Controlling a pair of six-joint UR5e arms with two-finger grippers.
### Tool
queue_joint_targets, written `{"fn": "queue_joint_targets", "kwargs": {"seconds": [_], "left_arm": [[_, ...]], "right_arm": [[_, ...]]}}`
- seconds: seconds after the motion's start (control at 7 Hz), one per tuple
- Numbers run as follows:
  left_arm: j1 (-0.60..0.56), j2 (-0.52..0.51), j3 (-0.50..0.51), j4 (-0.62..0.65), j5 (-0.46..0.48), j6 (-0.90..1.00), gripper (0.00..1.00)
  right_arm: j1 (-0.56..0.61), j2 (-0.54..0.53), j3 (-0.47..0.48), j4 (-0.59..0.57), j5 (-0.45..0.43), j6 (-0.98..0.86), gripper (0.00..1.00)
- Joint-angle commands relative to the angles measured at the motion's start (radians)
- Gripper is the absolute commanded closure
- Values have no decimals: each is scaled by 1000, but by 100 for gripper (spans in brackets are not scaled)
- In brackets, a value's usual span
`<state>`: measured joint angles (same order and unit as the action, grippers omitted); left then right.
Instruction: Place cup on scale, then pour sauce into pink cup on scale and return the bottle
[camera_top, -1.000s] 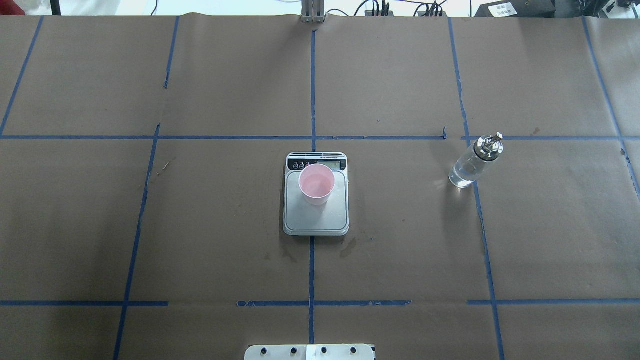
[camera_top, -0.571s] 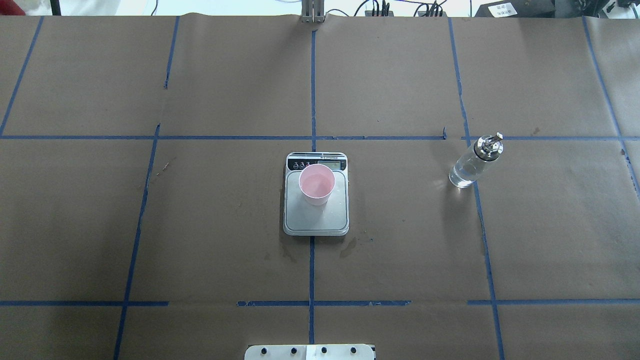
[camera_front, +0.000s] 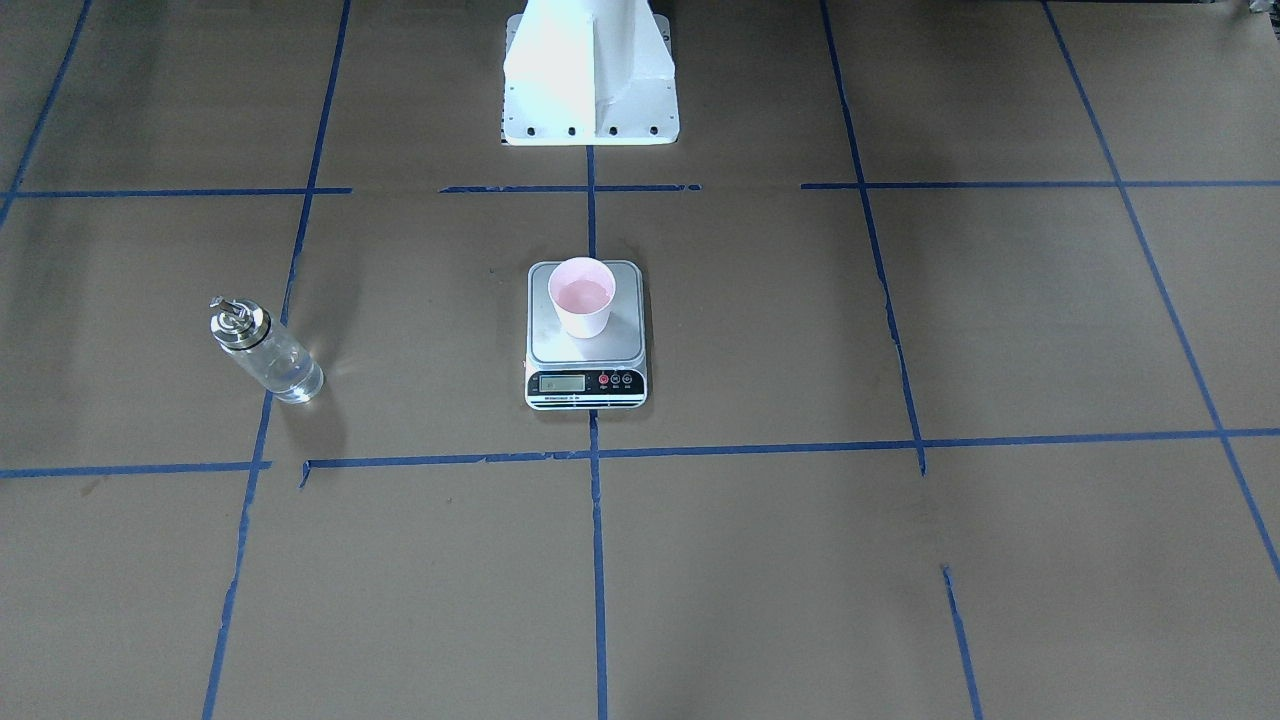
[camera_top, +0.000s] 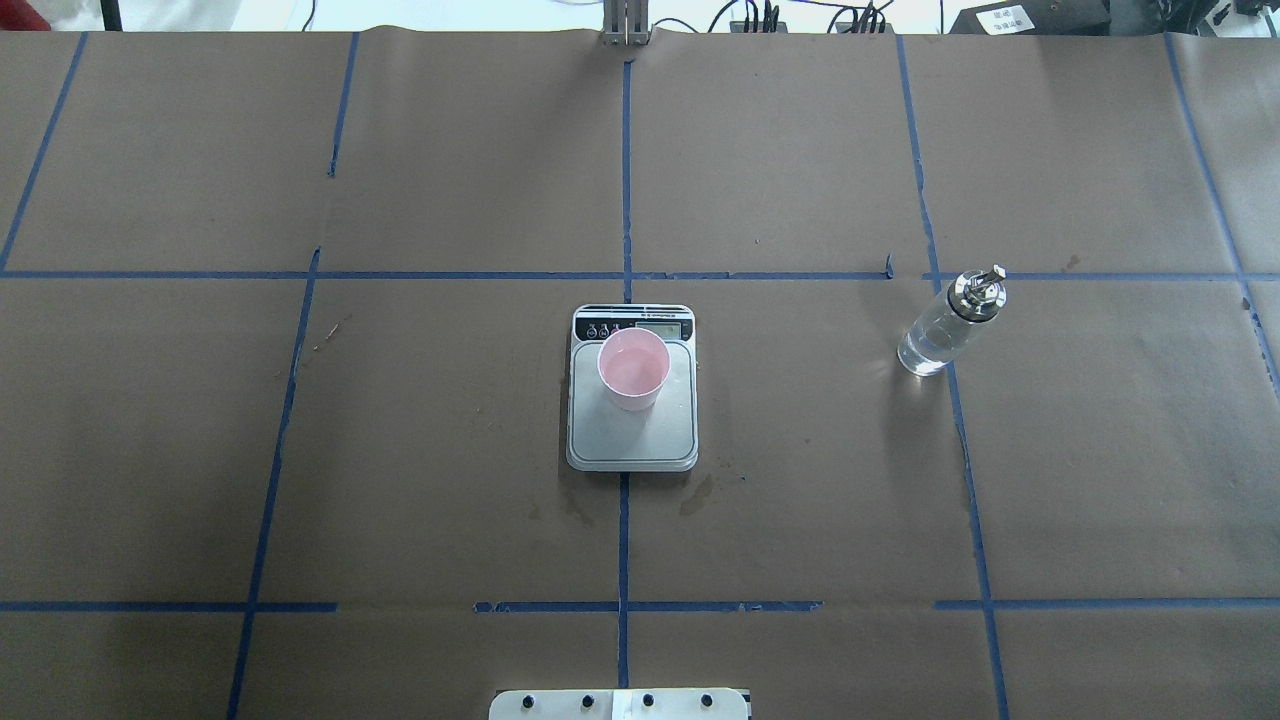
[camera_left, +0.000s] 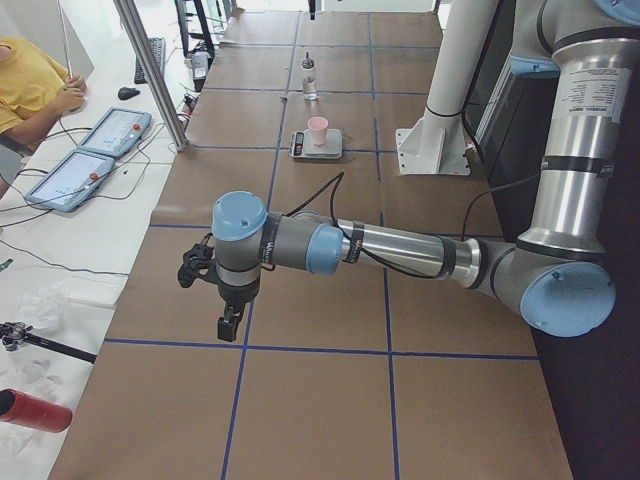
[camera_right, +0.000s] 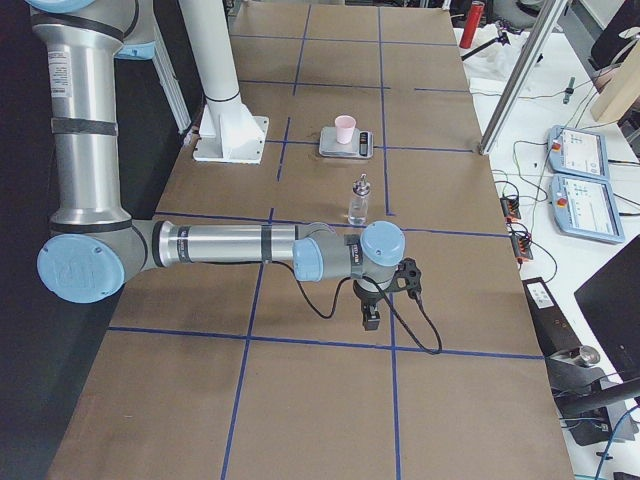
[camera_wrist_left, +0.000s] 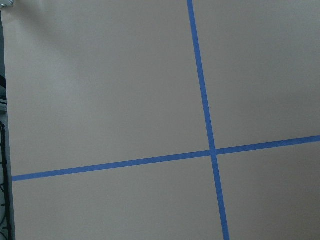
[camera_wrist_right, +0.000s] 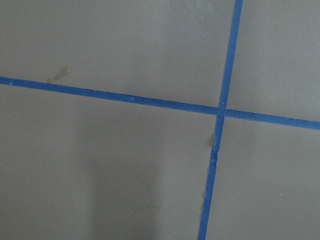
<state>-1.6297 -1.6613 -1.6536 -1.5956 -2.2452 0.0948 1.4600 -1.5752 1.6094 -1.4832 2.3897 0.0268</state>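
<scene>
Exterior left: left claw (camera_left: 229, 327) hanging tip-down over bare bench (camera_left: 320, 400), nothing seen in it, width of opening impossible to tell. Exterior right: right claw (camera_right: 368, 320) likewise pointed down, nothing seen in it, opening unreadable too. Near, beyond the right claw, the bottle (camera_right: 357, 205) upright on the bench; farther the same way, the scale (camera_right: 362, 143) with the cup (camera_right: 344, 128) standing about mid-plate. From the left claw, all well apart: scale and cup first, bottle past them. Sauce (camera_top: 925, 352) barely discernible through the glass; none confirmable in the cup. Likely hazards: smooth glass tipping or slipping under a high or off-centre grip; light cup knocked off the plate by a low spout; spill over the scale from too steep a tilt.
</scene>
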Motion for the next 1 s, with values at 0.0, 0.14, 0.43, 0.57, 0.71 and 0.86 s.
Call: {"fn": "queue_joint_targets", "kwargs": {"seconds": [0.0,0.14,0.43,0.57,0.71,0.86], "left_arm": [[1,-2,1,-1,1,2,0],[2,-3,0,-1,1,2,0],[8,-3,6,-3,1,2,0],[8,-3,8,-3,2,2,0],[14,-3,8,-4,2,3,0],[17,-3,5,-4,1,3,0]], "right_arm": [[-1,12,-3,0,-4,2,0],[0,12,-5,0,-7,1,0],[2,11,-8,-2,-7,1,0],[5,9,-5,-8,0,2,0],[11,11,-3,-14,2,7,0],[13,12,-5,-26,15,10,0]]}}
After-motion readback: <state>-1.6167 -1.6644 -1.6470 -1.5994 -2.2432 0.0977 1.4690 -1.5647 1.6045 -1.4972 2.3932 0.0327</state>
